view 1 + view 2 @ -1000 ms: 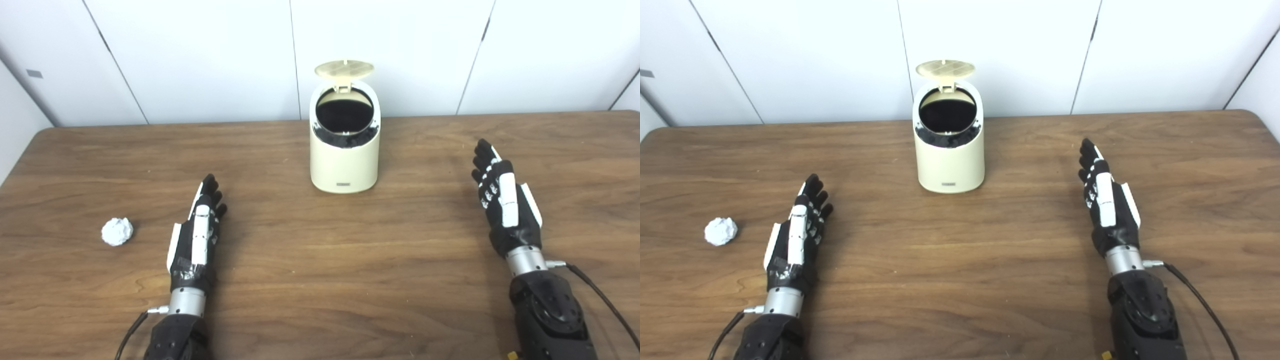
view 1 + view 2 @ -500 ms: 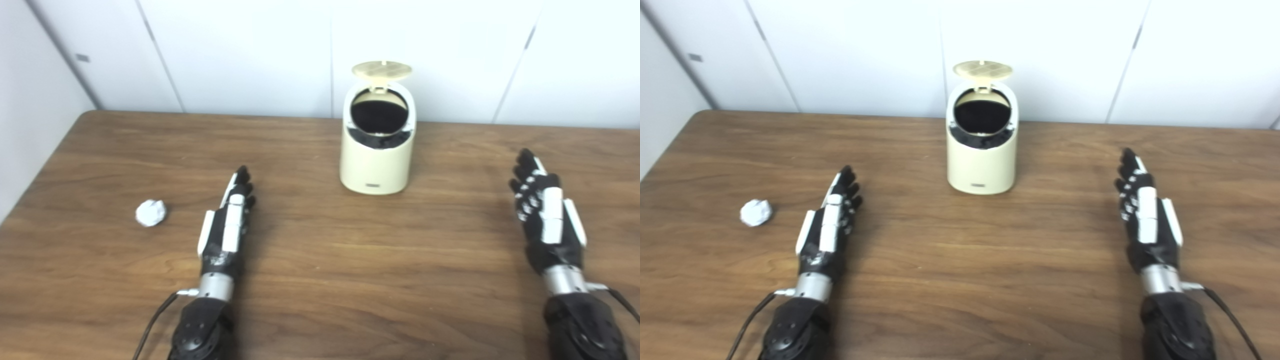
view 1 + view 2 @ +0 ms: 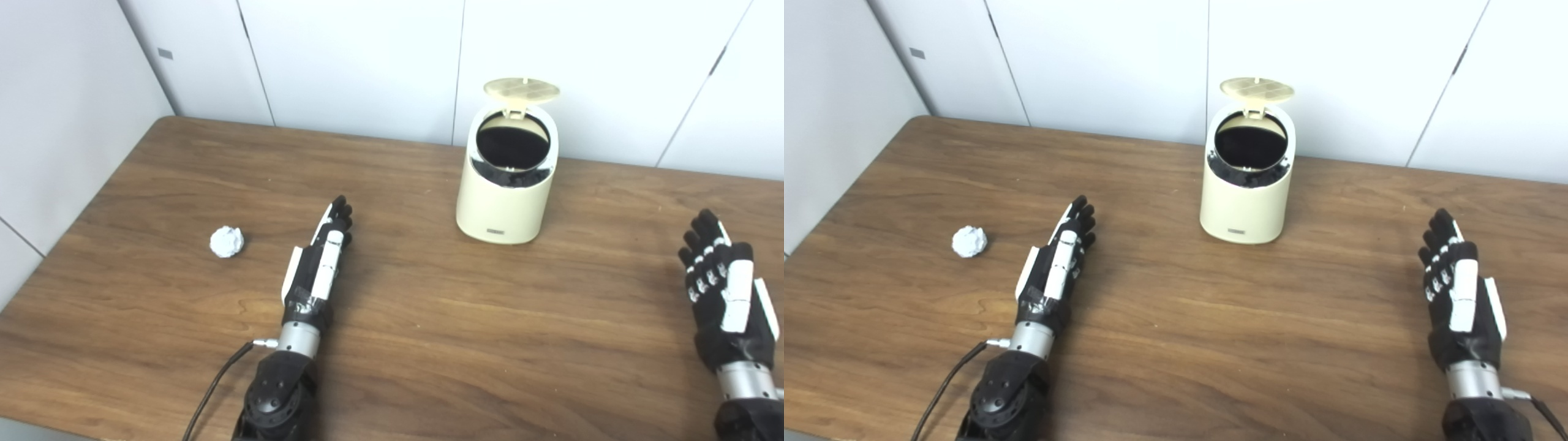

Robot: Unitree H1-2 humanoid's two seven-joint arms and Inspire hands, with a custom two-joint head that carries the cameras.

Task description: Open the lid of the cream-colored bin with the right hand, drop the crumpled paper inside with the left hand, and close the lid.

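Observation:
The cream-colored bin (image 3: 506, 202) stands at the back of the wooden table with its round lid (image 3: 522, 89) tipped up and its dark inside showing. A crumpled white paper ball (image 3: 226, 241) lies on the table well to the left of the bin. My left hand (image 3: 318, 266) is open and held on edge over the table, a short way right of the paper and not touching it. My right hand (image 3: 726, 297) is open too, held on edge over the table's right side, far from the bin. Neither hand holds anything.
The table (image 3: 429, 318) has its left edge close to a white wall (image 3: 55, 110), and white wall panels stand right behind the bin. A black cable (image 3: 214, 392) trails from my left wrist toward the front edge.
The whole picture has shifted right as the camera turned left, bringing the left wall and table corner into view. The bin, paper and both hands keep their places on the table.

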